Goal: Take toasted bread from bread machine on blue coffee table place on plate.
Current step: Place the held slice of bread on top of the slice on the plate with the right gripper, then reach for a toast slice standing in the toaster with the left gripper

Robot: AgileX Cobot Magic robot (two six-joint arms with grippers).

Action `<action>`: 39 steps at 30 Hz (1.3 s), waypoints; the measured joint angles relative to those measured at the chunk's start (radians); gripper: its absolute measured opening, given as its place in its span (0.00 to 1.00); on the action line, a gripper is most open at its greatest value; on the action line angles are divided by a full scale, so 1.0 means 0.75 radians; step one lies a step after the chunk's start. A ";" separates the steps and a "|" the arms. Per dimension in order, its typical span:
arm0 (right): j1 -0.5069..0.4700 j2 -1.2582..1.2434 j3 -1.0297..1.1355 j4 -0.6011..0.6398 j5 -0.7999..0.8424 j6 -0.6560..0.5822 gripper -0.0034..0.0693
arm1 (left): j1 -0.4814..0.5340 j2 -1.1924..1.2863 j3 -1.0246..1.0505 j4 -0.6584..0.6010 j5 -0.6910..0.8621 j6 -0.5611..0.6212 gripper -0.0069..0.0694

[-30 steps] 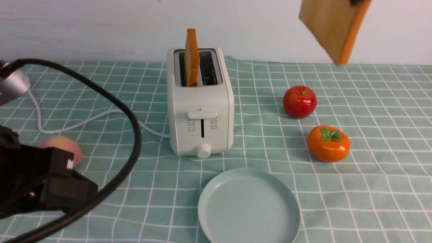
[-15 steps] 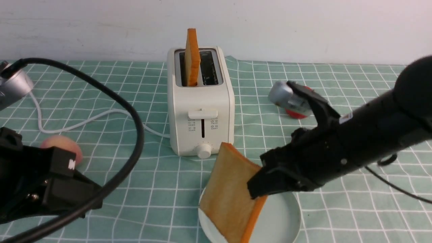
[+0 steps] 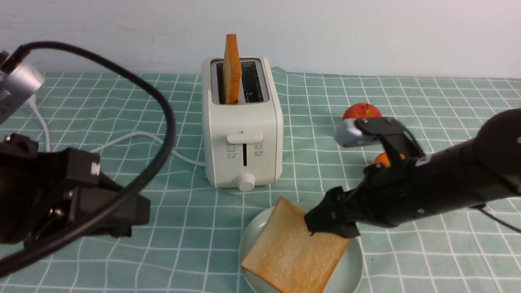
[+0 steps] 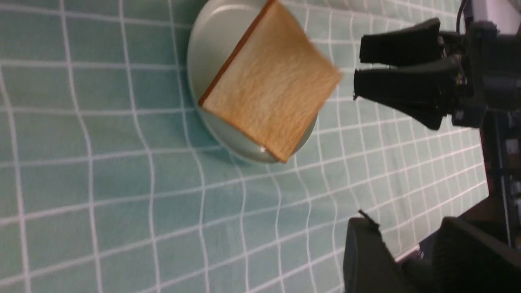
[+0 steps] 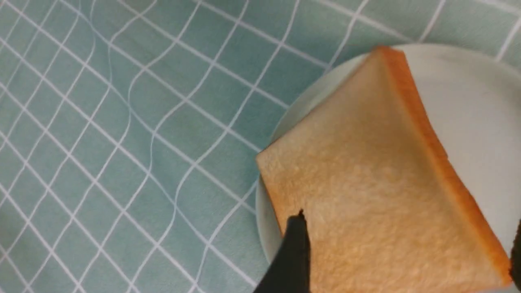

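Observation:
One slice of toasted bread (image 3: 291,254) lies nearly flat on the plate (image 3: 354,260), overhanging its near rim. It also shows in the left wrist view (image 4: 268,81) and the right wrist view (image 5: 366,195). My right gripper (image 3: 329,221) is open at the slice's right corner, its fingers apart on either side (image 5: 407,228) and just clear of the corner (image 4: 357,65). The second slice (image 3: 231,69) stands upright in the left slot of the bread machine (image 3: 242,134) on the blue coffee table (image 3: 427,252). My left gripper (image 4: 403,228) is partly open and empty, raised at the front left.
A red apple (image 3: 362,110) and an orange persimmon (image 3: 381,158) sit behind my right arm, the persimmon mostly hidden. The toaster's white cord (image 3: 122,140) runs left across the cloth. My left arm's black cable (image 3: 163,122) loops beside the toaster.
My right arm brought the slice down from high at the right onto the plate, laid it flat and opened. My left arm rose and shifted a little to the right.

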 joint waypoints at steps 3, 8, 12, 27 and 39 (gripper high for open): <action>-0.061 -0.151 -0.022 -0.025 0.097 0.008 0.95 | 0.000 0.004 -0.017 -0.079 -0.172 0.037 0.40; -0.089 -0.367 -0.080 -0.027 0.291 0.065 0.87 | 0.000 0.075 -0.189 -0.089 -0.293 0.061 0.46; -0.089 -0.481 -0.086 -0.030 0.389 0.133 0.85 | -0.001 0.228 -0.383 -0.055 -0.276 0.064 0.54; -0.091 -0.576 -0.086 -0.228 0.617 0.364 0.85 | -0.402 1.040 -1.127 0.977 -0.306 -0.631 0.65; -0.091 -0.576 -0.086 -0.244 0.618 0.364 0.84 | -0.439 1.458 -1.236 1.393 -0.689 -0.873 0.65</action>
